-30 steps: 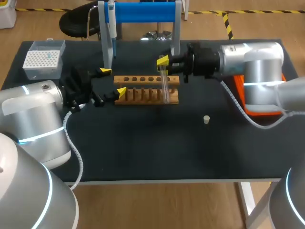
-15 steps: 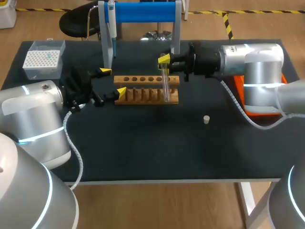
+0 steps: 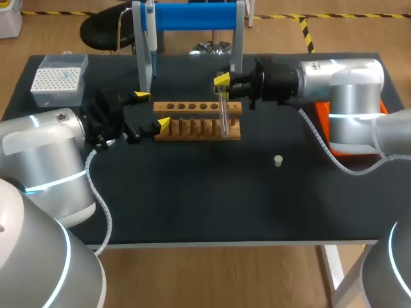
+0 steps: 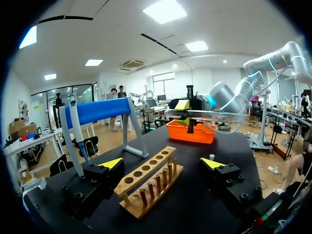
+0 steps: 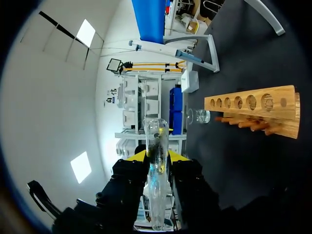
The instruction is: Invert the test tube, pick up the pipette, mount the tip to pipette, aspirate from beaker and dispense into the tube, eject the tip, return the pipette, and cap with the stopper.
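My right gripper [image 3: 221,82] is shut on one end of a clear test tube [image 3: 223,119], which is held nearly level over the right end of the wooden rack [image 3: 192,122]. In the right wrist view the tube [image 5: 157,165] runs between the yellow fingertips [image 5: 173,155], with the rack [image 5: 253,109] ahead. My left gripper [image 3: 150,110] stands open at the rack's left end, holding nothing. The left wrist view shows the rack [image 4: 148,183] ahead of its open gripper [image 4: 162,165]. The pipette [image 3: 149,35] hangs on the blue stand [image 3: 192,16]. A small stopper [image 3: 278,160] lies on the table.
A tip box [image 3: 59,78] sits at the back left. An orange tray [image 3: 350,146] lies under my right arm at the right edge. A small glass beaker [image 5: 197,116] stands beyond the rack in the right wrist view.
My right gripper has edged slightly right and back with the tube. The left arm has not moved.
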Controlling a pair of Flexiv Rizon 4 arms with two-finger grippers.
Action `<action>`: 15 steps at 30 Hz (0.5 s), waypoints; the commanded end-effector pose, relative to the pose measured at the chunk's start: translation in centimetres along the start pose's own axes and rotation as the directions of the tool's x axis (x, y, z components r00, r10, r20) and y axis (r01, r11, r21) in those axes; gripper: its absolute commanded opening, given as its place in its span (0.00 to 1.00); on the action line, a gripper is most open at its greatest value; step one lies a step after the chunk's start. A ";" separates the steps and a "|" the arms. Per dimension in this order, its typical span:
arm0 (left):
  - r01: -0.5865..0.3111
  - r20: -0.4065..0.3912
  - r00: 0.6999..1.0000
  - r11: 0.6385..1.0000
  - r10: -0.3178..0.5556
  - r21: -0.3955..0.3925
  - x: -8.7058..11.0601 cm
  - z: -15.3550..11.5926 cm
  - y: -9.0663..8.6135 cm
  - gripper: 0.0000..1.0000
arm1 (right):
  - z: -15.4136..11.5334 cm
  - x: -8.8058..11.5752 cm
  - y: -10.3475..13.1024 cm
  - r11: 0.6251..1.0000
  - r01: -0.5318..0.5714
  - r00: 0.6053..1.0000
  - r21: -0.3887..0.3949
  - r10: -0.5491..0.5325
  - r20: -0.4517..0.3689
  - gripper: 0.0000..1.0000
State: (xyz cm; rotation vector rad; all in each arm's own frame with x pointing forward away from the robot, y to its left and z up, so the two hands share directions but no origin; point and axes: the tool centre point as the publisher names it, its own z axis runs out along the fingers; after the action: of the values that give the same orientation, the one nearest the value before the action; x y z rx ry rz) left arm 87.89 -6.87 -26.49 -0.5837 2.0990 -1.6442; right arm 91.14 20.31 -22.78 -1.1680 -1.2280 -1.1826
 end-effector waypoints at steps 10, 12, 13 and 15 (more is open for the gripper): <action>-0.239 -0.078 0.960 0.932 0.269 0.274 0.8 0.2 -1.7 1.00 | 0.0 0.1 -0.1 1.000 0.000 1.000 -0.002 0.000 0.004 0.00; -0.306 -0.117 0.925 0.892 0.361 0.334 1.1 0.0 -2.4 1.00 | 0.0 0.1 -0.1 1.000 0.000 1.000 -0.002 0.000 0.004 0.00; -0.334 -0.128 0.909 0.877 0.397 0.345 1.2 -0.2 -2.9 1.00 | 0.0 0.1 -0.1 1.000 0.000 1.000 -0.002 0.000 0.004 0.00; -0.335 -0.163 0.911 0.909 0.380 0.247 0.7 -0.1 -3.9 1.00 | 0.0 0.1 -0.1 1.000 0.000 1.000 -0.002 0.000 0.004 0.00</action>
State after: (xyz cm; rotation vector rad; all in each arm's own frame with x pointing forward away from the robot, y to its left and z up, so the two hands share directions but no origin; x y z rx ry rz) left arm 87.15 -9.25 -23.03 -0.1807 1.9484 -1.7203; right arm 91.11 20.30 -22.77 -1.1682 -1.2274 -1.1835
